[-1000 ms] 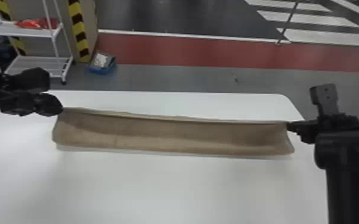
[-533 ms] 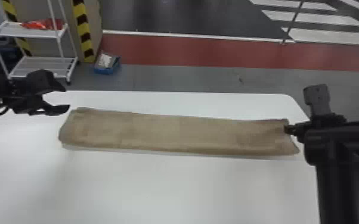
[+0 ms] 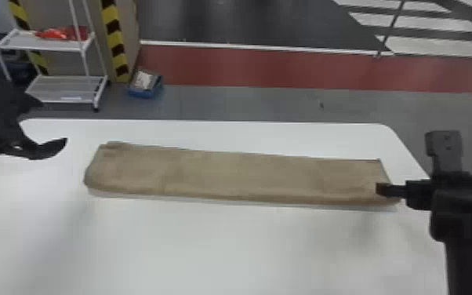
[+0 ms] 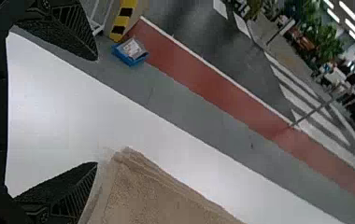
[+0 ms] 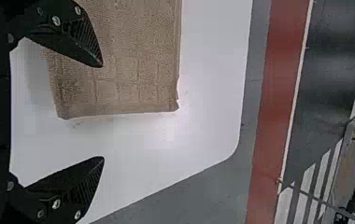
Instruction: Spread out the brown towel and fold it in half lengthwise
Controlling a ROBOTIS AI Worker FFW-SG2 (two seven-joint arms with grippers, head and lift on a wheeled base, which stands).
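Observation:
The brown towel (image 3: 239, 174) lies as a long narrow folded strip across the white table, left to right. Off its left end, my left gripper (image 3: 55, 121) stands open and holds nothing. At the strip's right end is my right gripper (image 3: 382, 189), one finger over the towel's corner area. In the left wrist view, the left gripper (image 4: 96, 112) has its fingers wide apart, with layered edges of the towel (image 4: 143, 191) beside one finger. The right wrist view has the right gripper (image 5: 103, 112) open, one finger above the towel (image 5: 133, 70), the other beyond its end.
The white table (image 3: 223, 243) has bare surface in front of the towel and a narrow band behind it. Beyond its far edge, a white shelf rack (image 3: 62, 84) and a blue box (image 3: 145, 84) stand on the floor.
Both grippers have opened and let go of the towel. The left one has drawn away leftward, and the right one has shifted toward the near side. The towel's raised far edge now lies flat.

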